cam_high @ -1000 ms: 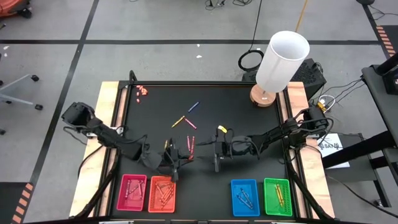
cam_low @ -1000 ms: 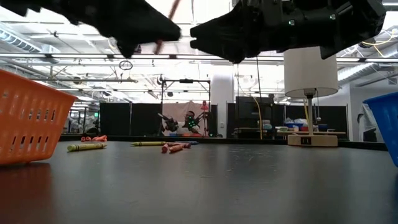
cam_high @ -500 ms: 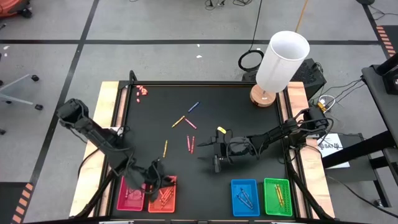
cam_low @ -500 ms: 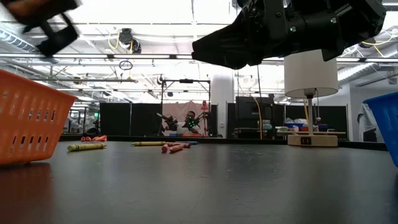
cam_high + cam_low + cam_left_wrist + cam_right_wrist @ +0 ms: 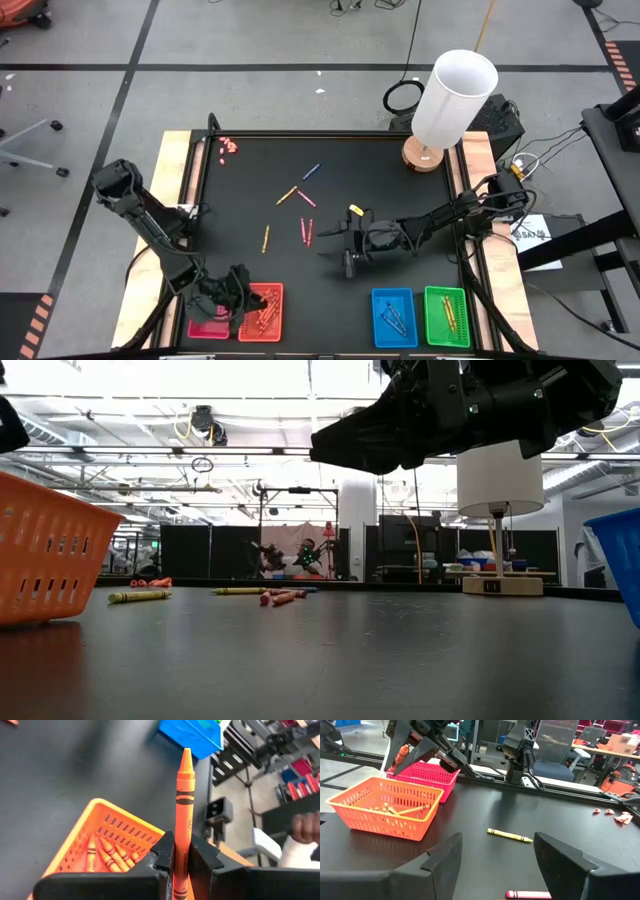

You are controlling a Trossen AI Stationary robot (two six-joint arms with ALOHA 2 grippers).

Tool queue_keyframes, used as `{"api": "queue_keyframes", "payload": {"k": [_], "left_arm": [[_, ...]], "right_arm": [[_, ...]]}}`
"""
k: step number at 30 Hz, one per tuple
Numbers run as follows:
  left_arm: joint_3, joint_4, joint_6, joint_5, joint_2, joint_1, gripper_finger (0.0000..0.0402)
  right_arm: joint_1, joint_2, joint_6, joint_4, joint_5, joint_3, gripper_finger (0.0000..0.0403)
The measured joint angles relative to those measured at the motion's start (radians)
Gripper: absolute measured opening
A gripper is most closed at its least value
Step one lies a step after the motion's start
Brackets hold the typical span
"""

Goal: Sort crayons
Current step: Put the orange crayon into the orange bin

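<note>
My left gripper (image 5: 181, 862) is clamping an orange crayon (image 5: 183, 815) over the orange tray (image 5: 107, 815) rim. At three o'clock my right gripper (image 5: 347, 262) is hanging apart over bare table (image 5: 400, 200)

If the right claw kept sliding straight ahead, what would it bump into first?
Probably the red crayons lying on the black table ahead of the open right gripper; farther on stands the orange basket. Depth is uncertain.

Orange crayon (image 5: 184, 820), black wrapper bands; orange tray (image 5: 102, 832); pink tray (image 5: 427, 772); blue tray (image 5: 393, 316); green tray (image 5: 446, 315).
</note>
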Motion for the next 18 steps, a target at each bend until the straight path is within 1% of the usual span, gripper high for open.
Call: {"api": "queue_keyframes", "payload": {"k": [4, 7, 9, 12, 14, 18], "left_arm": [[0.000, 0.003, -0.085, -0.044, 0.044, -0.013, 0.0040], [0.000, 0.012, -0.145, -0.025, 0.073, -0.024, 0.0040], [0.000, 0.034, -0.150, -0.003, 0.085, -0.029, 0.0040], [0.000, 0.084, -0.145, 0.003, 0.093, -0.039, 0.0042], [0.000, 0.090, -0.152, 0.016, 0.096, -0.042, 0.0050], [0.000, 0.087, -0.169, 0.022, 0.096, -0.042, 0.0082]], "right_arm": [[0.000, 0.000, 0.000, 0.000, 0.000, 0.000, 0.0231], [0.000, 0.000, 0.000, 0.000, 0.000, 0.000, 0.0230], [0.000, 0.000, 0.001, 0.000, 0.000, 0.000, 0.0231], [0.000, 0.000, 0.019, -0.002, 0.000, 0.000, 0.0230], [-0.001, 0.000, 0.020, -0.004, 0.000, 0.000, 0.0231], [-0.002, 0.000, 0.016, -0.007, 0.000, 0.000, 0.0230]]}}
